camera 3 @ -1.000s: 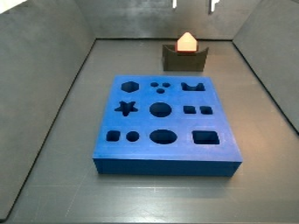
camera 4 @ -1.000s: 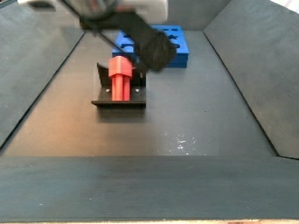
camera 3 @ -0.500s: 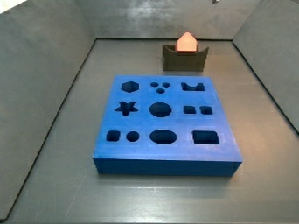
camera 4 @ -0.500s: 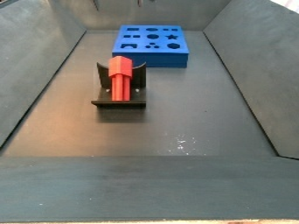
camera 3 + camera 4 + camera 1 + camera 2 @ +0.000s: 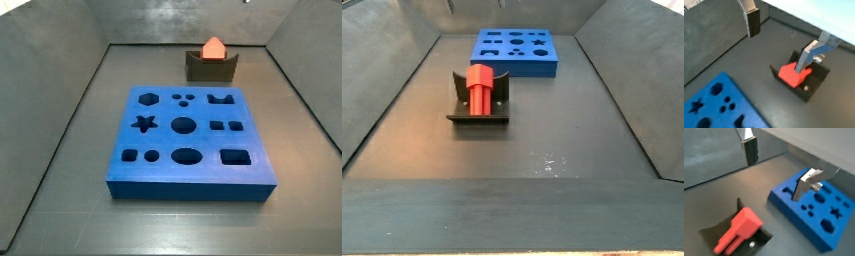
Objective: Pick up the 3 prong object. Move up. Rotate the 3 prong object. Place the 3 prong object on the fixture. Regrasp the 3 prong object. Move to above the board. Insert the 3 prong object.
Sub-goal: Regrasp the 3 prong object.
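One red-orange 3 prong object (image 5: 480, 88) rests in the fixture (image 5: 478, 113), tool (image 5: 779, 37) empty above.

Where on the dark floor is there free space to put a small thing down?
Bare floor lies in front of the dark notched fixture holding the red-orange pronged block. The gap to the blue cut-out board is narrow. The open gripper is empty, above the floor.

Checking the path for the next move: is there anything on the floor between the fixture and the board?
Nothing; bare dark floor separates the fixture holding the 3 prong object from the board in both side views. The end effector hangs open above.
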You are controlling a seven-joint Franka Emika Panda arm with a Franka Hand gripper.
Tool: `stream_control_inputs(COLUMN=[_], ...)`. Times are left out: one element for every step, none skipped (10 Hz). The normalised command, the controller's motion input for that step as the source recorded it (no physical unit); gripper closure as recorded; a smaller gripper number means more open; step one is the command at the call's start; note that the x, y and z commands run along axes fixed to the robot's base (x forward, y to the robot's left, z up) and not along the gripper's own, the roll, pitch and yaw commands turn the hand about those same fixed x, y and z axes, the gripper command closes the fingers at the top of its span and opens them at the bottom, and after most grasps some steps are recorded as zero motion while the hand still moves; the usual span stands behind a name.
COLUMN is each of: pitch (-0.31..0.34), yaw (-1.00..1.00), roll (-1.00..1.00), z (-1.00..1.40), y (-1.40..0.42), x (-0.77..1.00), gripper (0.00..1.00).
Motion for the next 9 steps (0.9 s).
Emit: stream_control_inputs(pitch=[-0.016,-0.022,-0.026,-0.029,-0.028,-0.026,-0.021,-0.017,-0.007], yaw=[0.02,0.02,0.02,0.02,0.02,0.02,0.02,0.02,0.02], roll=[1.00,1.00,1.00,1.00,1.00,1.00,1.00,1.00,1.00], z=[0.01,0.01,0.00,0.00,0.01,0.01,0.01,0.00,0.00], y=[-0.02,-0.03,-0.02,-0.02,-0.02,-0.02,-0.02,-0.02,-0.03], x=[-0.04,-0.04,-0.03,-0.03,-0.03,-0.03,-0.01,0.00,0.02], gripper=[0.00,0.00,0.00,0.00,0.00,0.00,0.00,0.00,0.00])
